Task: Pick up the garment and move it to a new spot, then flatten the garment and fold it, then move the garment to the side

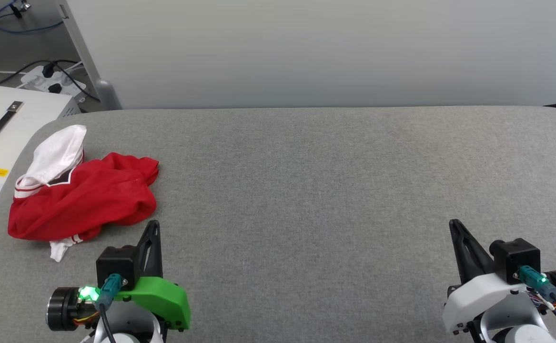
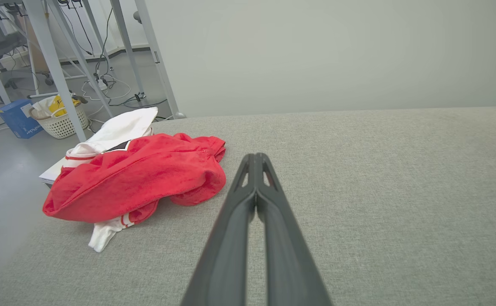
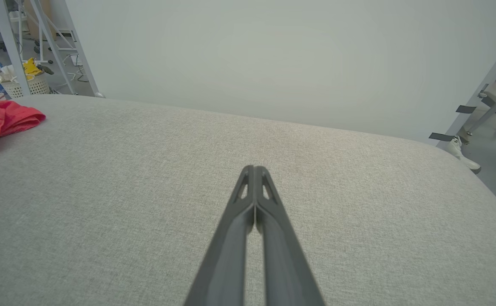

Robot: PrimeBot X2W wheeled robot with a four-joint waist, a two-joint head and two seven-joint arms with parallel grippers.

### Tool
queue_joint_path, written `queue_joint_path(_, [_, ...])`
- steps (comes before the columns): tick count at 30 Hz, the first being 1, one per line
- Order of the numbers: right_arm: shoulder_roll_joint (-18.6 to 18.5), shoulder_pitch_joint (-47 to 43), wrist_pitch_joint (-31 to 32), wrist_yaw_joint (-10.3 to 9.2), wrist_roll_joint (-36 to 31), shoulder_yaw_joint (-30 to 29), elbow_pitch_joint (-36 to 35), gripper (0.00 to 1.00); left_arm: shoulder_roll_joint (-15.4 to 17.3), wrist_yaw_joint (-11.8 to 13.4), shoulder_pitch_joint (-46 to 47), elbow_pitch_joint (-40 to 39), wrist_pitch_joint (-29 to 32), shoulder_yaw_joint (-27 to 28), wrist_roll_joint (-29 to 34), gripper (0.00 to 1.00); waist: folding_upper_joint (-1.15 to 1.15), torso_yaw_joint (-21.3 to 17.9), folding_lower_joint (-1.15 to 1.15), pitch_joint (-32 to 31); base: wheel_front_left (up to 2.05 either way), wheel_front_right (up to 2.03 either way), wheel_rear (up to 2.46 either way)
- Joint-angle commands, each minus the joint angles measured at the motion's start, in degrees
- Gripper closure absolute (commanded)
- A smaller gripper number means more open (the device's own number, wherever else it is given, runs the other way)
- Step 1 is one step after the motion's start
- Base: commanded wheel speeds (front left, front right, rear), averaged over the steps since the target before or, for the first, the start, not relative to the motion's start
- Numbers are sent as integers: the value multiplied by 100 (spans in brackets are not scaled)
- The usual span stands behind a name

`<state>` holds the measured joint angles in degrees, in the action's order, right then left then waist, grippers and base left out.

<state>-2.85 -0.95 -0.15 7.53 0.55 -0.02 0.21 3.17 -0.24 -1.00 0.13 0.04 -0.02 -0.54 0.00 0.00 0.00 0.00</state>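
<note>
Lying crumpled near the left edge of a grey fabric-covered counter (image 1: 306, 190), a red jersey-style garment (image 1: 92, 195) with white short sleeves and red-and-white striped trim sits in a loose heap. One white sleeve is thrown up toward the far rim. A second white cuff pokes out from under the side nearest the robot.

The robot's left pincer (image 2: 256, 159), two long dark fingers pressed together tip to tip, is clenched on nothing. It points across the cloth surface, near the garment's right-hand folds but clear of them. The right pincer (image 3: 254, 170) is likewise squeezed tight and empty. It is aimed over bare fabric on the counter's right side, well apart from the garment, which shows as a red patch at the far left of the right wrist view.

Beside the counter's left edge stands a white box with a black strap handle (image 1: 6, 128). On the floor beyond are a white woven basket (image 2: 58, 121) and a blue carton (image 2: 18, 121). A pale wall panel (image 1: 306, 47) closes off the far side.
</note>
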Motion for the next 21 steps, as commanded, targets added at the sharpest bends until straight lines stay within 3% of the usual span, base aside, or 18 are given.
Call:
queue_joint_path(1, [-3, 95, 15, -4, -55, 2, -21, 100, -29, 24, 100, -13, -4, 2, 54, 100, 0, 0, 0, 0, 0, 0, 0])
queue_joint_path(21, [-3, 95, 15, -4, -55, 2, -21, 100, -29, 24, 100, -13, -4, 2, 54, 100, 0, 0, 0, 0, 0, 0, 0])
